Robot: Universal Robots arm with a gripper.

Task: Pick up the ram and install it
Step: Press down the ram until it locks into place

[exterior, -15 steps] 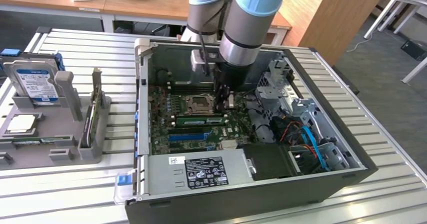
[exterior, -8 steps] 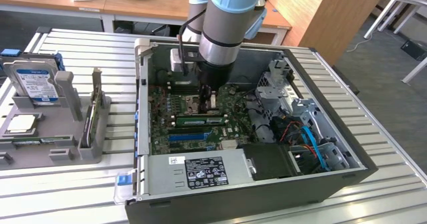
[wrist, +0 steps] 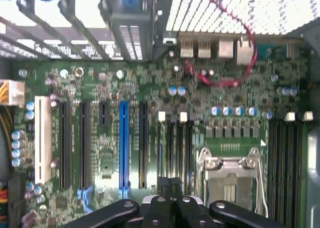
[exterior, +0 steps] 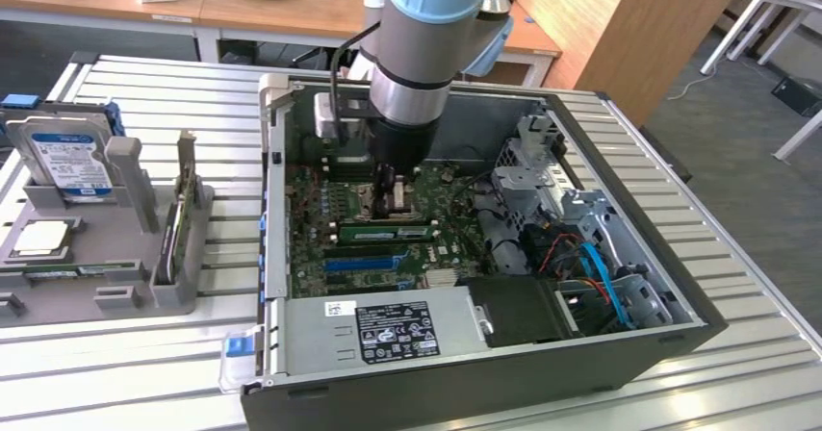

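Hanging inside the open computer case (exterior: 668, 340), the gripper (exterior: 389, 196) sits low over the motherboard (exterior: 321, 243) in the exterior view, close to the CPU socket (exterior: 400, 197). A green ram (exterior: 385, 231) stick with a pale label lies seated in a slot just in front of the socket, apart from the gripper. Toward the exterior view's left, a grey fixture (exterior: 129, 277) on the slatted table (exterior: 745, 258) holds a hard drive (exterior: 67, 162) and a taller card (exterior: 173, 224) standing on edge.

From the wrist view, the gripper (wrist: 172, 188) has its 2 black fingers (wrist: 164, 195) clenched together with nothing between them, hovering above the motherboard (wrist: 225, 82). The CPU socket (wrist: 230, 180) with its metal frame lies just beside the fingertips, a blue slot (wrist: 123, 143) runs among black slots on the other side, and a red cable (wrist: 220, 80) loops near the rear ports.
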